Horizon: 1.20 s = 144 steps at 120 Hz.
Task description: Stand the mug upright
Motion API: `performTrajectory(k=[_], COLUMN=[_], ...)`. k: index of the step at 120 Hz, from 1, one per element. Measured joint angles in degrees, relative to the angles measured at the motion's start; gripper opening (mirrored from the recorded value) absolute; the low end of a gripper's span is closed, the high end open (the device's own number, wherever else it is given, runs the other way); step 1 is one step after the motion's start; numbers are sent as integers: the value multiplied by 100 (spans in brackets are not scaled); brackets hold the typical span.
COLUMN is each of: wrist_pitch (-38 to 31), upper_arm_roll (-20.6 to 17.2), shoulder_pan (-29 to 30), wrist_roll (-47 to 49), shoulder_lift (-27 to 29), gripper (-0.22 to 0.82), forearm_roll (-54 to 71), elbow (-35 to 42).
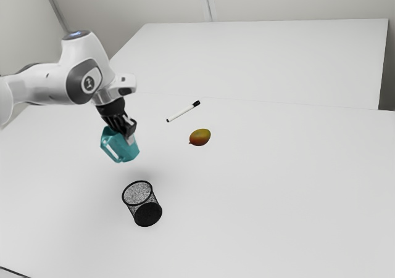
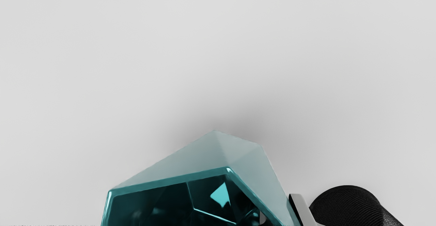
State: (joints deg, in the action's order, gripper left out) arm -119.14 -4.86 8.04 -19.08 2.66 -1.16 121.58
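Black two-finger pincer (image 1: 130, 137) closed on wall of faceted teal mug (image 1: 125, 151); mug hangs tilted below it, above white table (image 1: 259, 185). Hold presumably leaves base free for upright placement.

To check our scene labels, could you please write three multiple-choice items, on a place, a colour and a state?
1. What lies nearest the marker?
A) Mesh holder
B) Fruit
C) Mug

2. What colour is the marker's cap?
A) Black
B) Red
C) Green

3. How is the mug?
A) Upright on the table
B) Inside the mesh holder
C) Tilted, held above the table

1: B, the exterior view shows the fruit just beside it.
2: A, its capped end is plainly dark.
3: C, the hand grips it aslant, its shadow on the table beneath.
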Motion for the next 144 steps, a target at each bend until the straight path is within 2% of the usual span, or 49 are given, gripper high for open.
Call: performTrajectory(k=[24,57,144], wrist_pitch=[-518,-1110,-1329], upper_arm_roll=[-8,-12,-16], shoulder_pan=[-206,-183,-375], wrist_roll=[639,1384,2426], shoulder_lift=[3,-20,-344], gripper=[-17,-17,-17], forearm_roll=[469,910,947], elbow=[330,664,811])
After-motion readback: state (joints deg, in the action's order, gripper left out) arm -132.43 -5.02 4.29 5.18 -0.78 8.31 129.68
